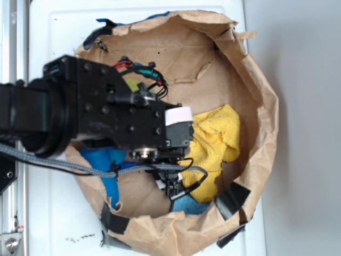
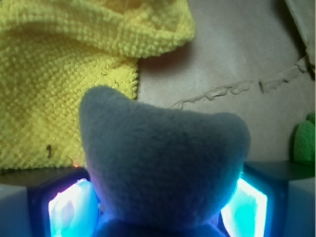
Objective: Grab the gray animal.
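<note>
Gray animal (image 2: 163, 173): soft, light, squashy plush, pinched at its middle between the end effector (image 2: 158, 207) pads, yellow towel (image 2: 59, 89) at ten o'clock.

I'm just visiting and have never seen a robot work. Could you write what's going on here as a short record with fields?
Setting: a brown paper bag, rim rolled down, seen from above
Robot arm: black, reaching into the bag from the left
Gripper: the gray animal sits between its two lit fingers
Gray animal: soft plush, fills the wrist view; hidden under the arm in the exterior view
Yellow towel: crumpled on the bag floor, just beyond the gripper
Green plush: only an edge shows
Blue items: partly hidden under the arm
</note>
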Controlling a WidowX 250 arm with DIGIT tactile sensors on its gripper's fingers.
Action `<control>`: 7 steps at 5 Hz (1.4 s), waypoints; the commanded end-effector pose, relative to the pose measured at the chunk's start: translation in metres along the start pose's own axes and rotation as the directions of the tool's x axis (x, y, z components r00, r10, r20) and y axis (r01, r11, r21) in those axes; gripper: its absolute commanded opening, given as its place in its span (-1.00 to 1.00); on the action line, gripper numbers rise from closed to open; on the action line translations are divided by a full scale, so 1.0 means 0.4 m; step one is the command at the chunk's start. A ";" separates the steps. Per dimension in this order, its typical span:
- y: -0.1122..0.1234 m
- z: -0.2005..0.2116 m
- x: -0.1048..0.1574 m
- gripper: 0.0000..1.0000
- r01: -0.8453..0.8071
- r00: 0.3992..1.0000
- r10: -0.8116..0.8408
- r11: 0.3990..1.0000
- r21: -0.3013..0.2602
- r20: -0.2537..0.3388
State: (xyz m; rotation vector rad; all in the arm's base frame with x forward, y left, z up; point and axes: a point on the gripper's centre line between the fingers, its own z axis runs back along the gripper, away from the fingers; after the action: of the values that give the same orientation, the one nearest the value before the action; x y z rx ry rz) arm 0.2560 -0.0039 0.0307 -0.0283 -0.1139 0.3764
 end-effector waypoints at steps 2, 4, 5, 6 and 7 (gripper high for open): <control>0.013 0.046 0.011 -1.00 0.016 1.000 -0.015 0.999 -0.034 0.023; -0.017 0.249 0.075 -1.00 0.097 0.994 -0.094 0.992 -0.077 0.047; -0.042 0.345 0.080 -1.00 0.150 0.987 -0.150 0.989 -0.008 0.064; -0.045 0.374 0.084 -1.00 0.180 0.983 -0.181 0.983 0.046 0.011; -0.026 0.405 0.070 -1.00 0.209 0.978 -0.209 0.978 0.018 -0.006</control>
State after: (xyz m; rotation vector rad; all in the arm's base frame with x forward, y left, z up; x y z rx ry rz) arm 0.2621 -0.0087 0.1736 0.0100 -0.0306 0.1575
